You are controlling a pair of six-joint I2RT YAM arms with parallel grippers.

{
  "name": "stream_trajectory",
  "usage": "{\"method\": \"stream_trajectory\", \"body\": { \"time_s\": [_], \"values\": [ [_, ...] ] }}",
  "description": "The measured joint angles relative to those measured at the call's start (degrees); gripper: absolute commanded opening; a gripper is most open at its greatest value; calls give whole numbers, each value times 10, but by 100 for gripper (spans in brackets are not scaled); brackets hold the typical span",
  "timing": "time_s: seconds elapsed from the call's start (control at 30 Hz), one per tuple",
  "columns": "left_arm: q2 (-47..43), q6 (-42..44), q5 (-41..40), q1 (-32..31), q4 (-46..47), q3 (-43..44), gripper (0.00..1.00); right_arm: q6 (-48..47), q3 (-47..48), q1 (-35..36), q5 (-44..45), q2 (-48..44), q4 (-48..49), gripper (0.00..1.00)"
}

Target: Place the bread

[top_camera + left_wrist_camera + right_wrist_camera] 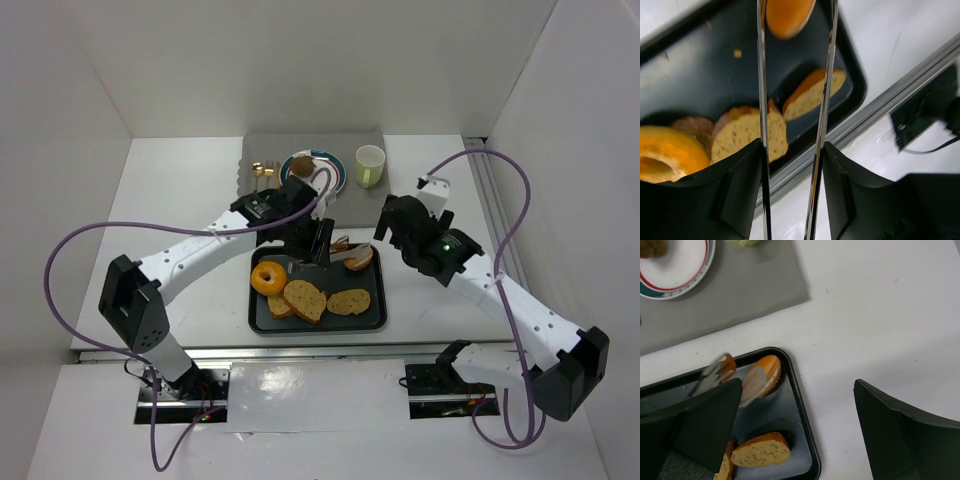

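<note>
A black tray (377, 318) holds a golden ring doughnut (268, 277), a glossy orange bun (362, 257) in its far right corner, and sliced bread (305, 299). A dark brown muffin (303, 166) sits on a plate (336, 172) behind the tray. My left gripper (312, 240) is shut on metal tongs (761, 75), whose two arms run out to either side of the bun (787, 15). The tong tips are blurred in the right wrist view, next to the bun (769, 371). My right gripper (392, 225) is open and empty, above the table by the tray's far right corner.
A pale green cup (370, 165) and gold cutlery (262, 170) rest on a grey mat (270, 148) behind the tray. White walls close in the table on the left, right and back. A metal rail (875, 107) runs along the table's near edge.
</note>
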Motion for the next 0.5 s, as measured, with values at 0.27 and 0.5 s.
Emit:
{"method": "stream_trajectory", "body": {
  "time_s": [0.27, 0.5],
  "values": [
    [31, 46, -13, -30, -7, -1, 63, 0, 0, 0, 14, -47, -6, 100],
    [81, 74, -58, -63, -19, 49, 63, 0, 0, 0, 14, -47, -12, 100]
  ]
}}
